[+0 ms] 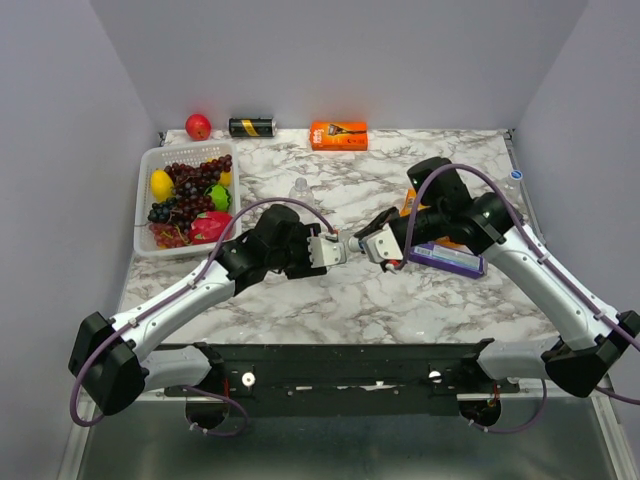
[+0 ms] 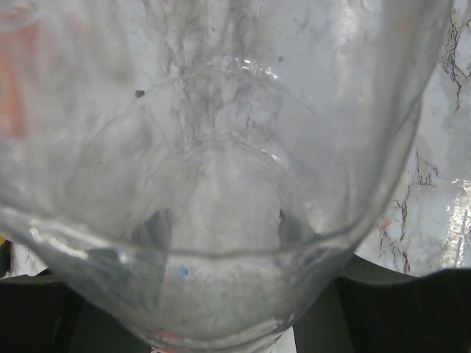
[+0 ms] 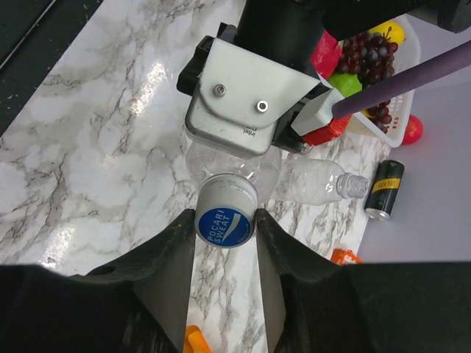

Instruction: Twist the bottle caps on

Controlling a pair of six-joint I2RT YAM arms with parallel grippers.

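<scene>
A clear bottle (image 3: 237, 168) (image 2: 221, 132) is held tilted above the table's middle, with my left gripper (image 1: 333, 250) shut on its body. The bottle fills the left wrist view. A blue-topped bottle cap (image 3: 226, 218) sits on its neck, and my right gripper (image 3: 226, 220) (image 1: 360, 243) is shut on the cap, one finger against each side. A second clear bottle (image 3: 315, 181) (image 1: 300, 188) rests on the marble behind, its neck uncapped. No other caps show.
A white basket (image 1: 147, 165) of fruit stands at the back left. Along the back wall are a red apple (image 1: 198, 126), a black-and-gold can (image 1: 251, 127) and an orange box (image 1: 338, 134). A purple box (image 1: 447, 259) lies under the right arm.
</scene>
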